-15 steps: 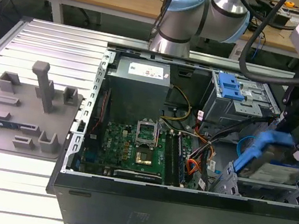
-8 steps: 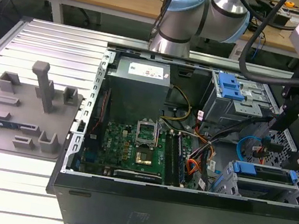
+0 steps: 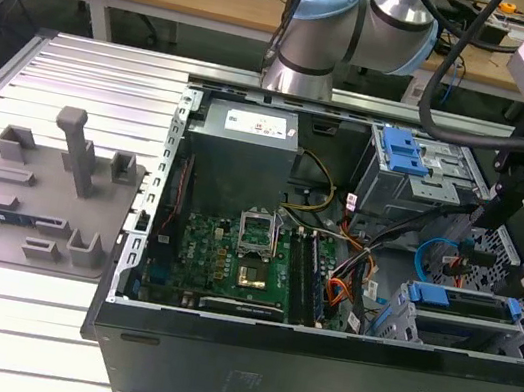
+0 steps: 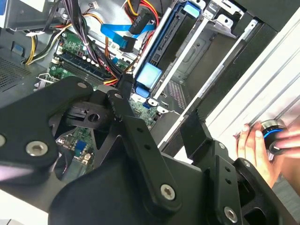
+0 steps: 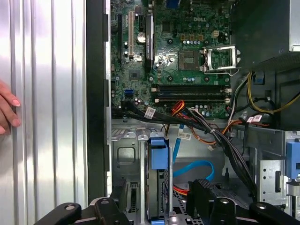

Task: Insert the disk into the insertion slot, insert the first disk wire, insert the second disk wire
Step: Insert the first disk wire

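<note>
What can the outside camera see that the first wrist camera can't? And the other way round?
Exterior view: a grey plastic tray with upright pegs beside the black computer case, and the robot arm's pale blue joint behind it.
First wrist view: a person's hand resting on the ribbed silver table.
Both: the green motherboard, and the disk's bright blue plastic carrier sitting in the light-grey perforated metal drive cage.

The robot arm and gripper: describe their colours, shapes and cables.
The arm has silver-grey tubular segments with pale blue joint caps, and thick black cables loop beside it. The gripper is matt black: flat angular linkage bars joined by silver round-headed bolts, ending in two blocky black fingers.
</note>
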You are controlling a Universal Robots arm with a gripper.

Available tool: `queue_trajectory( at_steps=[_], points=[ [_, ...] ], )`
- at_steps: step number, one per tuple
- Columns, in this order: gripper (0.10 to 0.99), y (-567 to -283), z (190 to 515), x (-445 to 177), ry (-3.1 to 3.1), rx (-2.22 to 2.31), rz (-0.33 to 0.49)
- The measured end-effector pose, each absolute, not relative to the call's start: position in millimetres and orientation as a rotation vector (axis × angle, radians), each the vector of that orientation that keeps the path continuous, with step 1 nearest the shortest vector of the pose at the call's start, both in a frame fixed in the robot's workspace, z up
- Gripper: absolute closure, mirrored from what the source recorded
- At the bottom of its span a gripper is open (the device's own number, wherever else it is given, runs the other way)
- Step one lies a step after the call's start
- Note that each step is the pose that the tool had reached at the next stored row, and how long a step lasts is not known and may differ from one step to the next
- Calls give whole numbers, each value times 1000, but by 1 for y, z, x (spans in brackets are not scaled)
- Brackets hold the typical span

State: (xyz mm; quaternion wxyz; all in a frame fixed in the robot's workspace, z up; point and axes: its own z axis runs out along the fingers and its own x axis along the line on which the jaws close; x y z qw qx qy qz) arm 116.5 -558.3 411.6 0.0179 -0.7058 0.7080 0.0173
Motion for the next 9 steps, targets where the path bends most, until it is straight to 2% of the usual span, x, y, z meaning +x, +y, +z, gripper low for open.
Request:
queue_trajectory(
  at_steps=[9],
  points=[
    [404, -556, 412, 117, 2200, -2194, 51]
  ],
)
